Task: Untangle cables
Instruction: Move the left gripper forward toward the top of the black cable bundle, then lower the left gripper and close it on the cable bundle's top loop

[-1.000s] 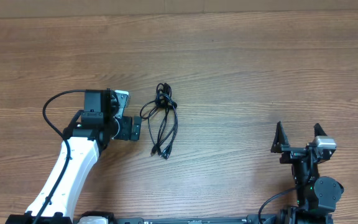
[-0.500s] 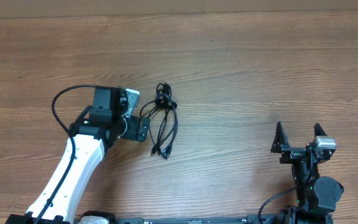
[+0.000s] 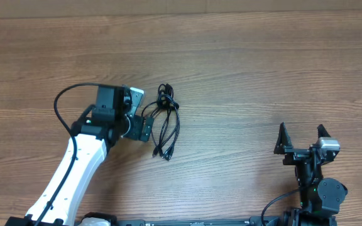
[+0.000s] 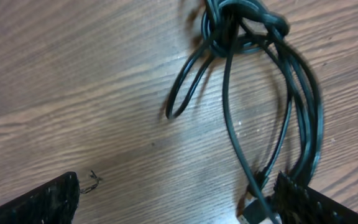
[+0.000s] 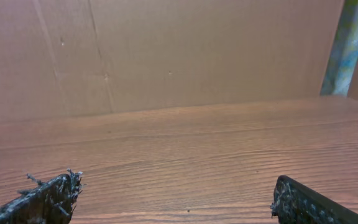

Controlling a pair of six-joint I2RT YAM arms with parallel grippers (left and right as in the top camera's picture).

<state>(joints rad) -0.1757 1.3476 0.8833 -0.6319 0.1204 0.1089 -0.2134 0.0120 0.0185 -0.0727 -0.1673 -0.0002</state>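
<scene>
A bundle of black cables (image 3: 166,121) lies on the wooden table, knotted at its far end, with loops trailing toward me and plug ends at the near end. In the left wrist view the knot (image 4: 238,25) sits at the top and the strands run down to the right finger. My left gripper (image 3: 146,129) is open just left of the bundle, its fingers wide apart (image 4: 179,199), with the right finger held above the cable ends. My right gripper (image 3: 300,139) is open and empty at the near right, far from the cables (image 5: 173,199).
The wooden table (image 3: 250,75) stretches around the bundle. A brown cardboard wall (image 5: 166,56) stands beyond the table's far edge in the right wrist view.
My left arm has moved right toward the cable bundle, bringing its open gripper nearer the bundle's left side. The right arm has not moved.
</scene>
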